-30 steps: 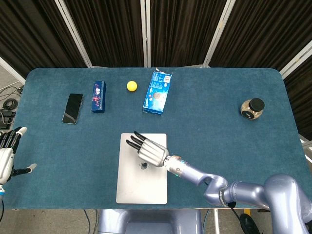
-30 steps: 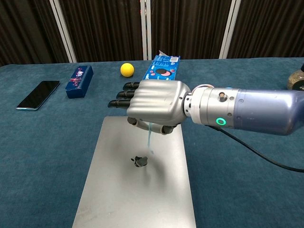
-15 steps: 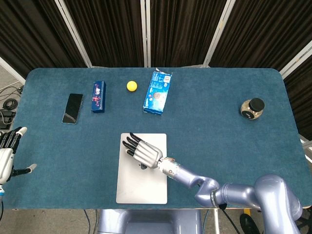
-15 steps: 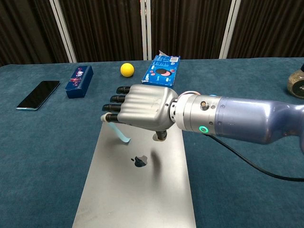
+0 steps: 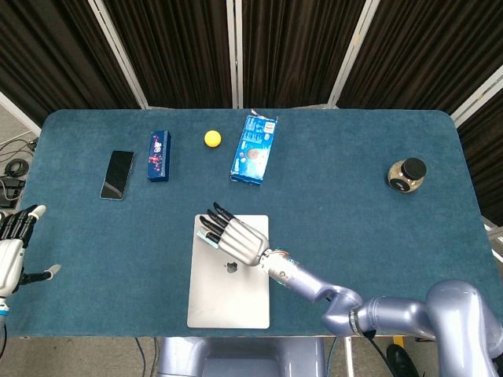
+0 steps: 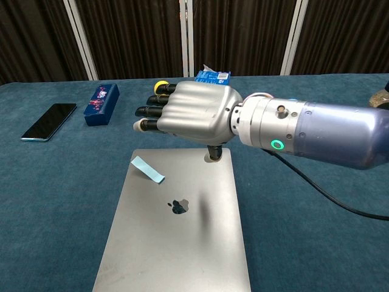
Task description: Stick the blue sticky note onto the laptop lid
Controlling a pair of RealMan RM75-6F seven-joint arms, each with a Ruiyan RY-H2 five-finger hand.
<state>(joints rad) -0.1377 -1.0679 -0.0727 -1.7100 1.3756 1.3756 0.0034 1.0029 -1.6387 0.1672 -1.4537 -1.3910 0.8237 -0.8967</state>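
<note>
- Blue sticky note (image 6: 148, 169) lies on the laptop lid (image 6: 176, 237), near the lid's far left corner, up and to the left of the dark logo; in the chest view its near end looks slightly raised.
- My right hand (image 6: 188, 114) hovers above the far edge of the lid, back of the hand up, and holds nothing.
- My fingers (image 6: 149, 111) on that hand are stretched out toward the left and a little apart; the thumb points down toward the lid's far edge, and I cannot tell whether it touches.
- In the head view my right hand (image 5: 236, 239) covers the upper left part of the lid (image 5: 228, 294), with a sliver of blue at the fingertips.
- My left hand (image 5: 14, 247) sits off the left edge of the surface (image 5: 354, 228), fingers apart, holding nothing.
- Farther back on the surface lie a black phone (image 5: 117, 174), a small dark blue box (image 5: 159, 155), a yellow ball (image 5: 212, 138) and a blue snack packet (image 5: 255, 149).
- A dark-lidded jar (image 5: 407, 174) stands well apart to the right.
</note>
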